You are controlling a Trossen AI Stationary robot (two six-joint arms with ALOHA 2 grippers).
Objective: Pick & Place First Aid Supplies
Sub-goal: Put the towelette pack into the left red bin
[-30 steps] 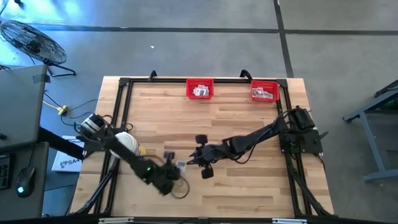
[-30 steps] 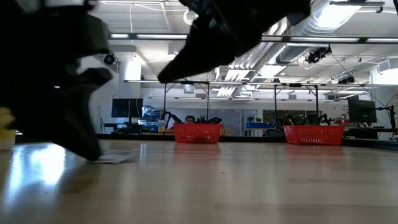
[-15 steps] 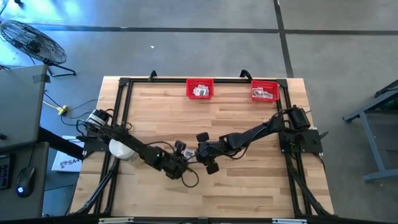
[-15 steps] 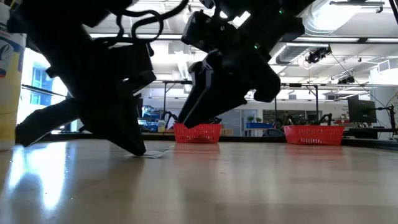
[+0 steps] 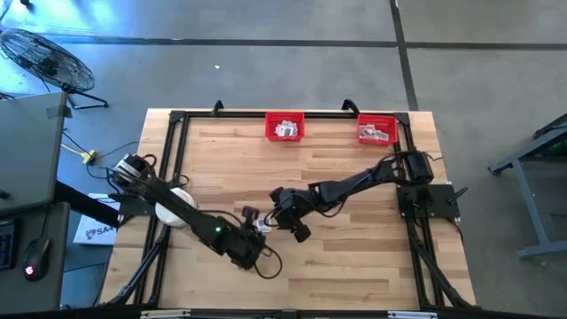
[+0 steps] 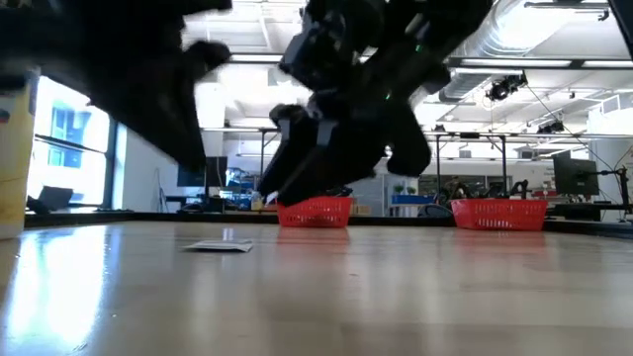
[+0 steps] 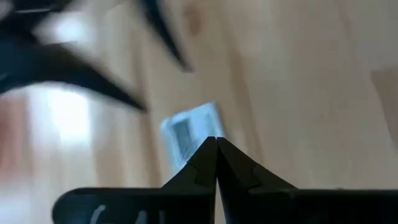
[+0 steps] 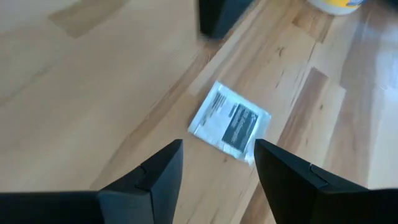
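Packet: one white packet (image 8: 229,122) with a dark printed centre lies flat on the bench (image 5: 354,266), mid-bench, a little left of centre; nothing grips it
Right tool (image 8: 214,177): fingers about half open, poised just above the packet, not touching it
Left tool (image 7: 216,155): tips pressed together, empty, just beside the packet
Baskets: two red baskets (image 5: 284,126) at the far edge, each holding white packets
Left side: a white cylinder (image 5: 174,206) beneath the left arm
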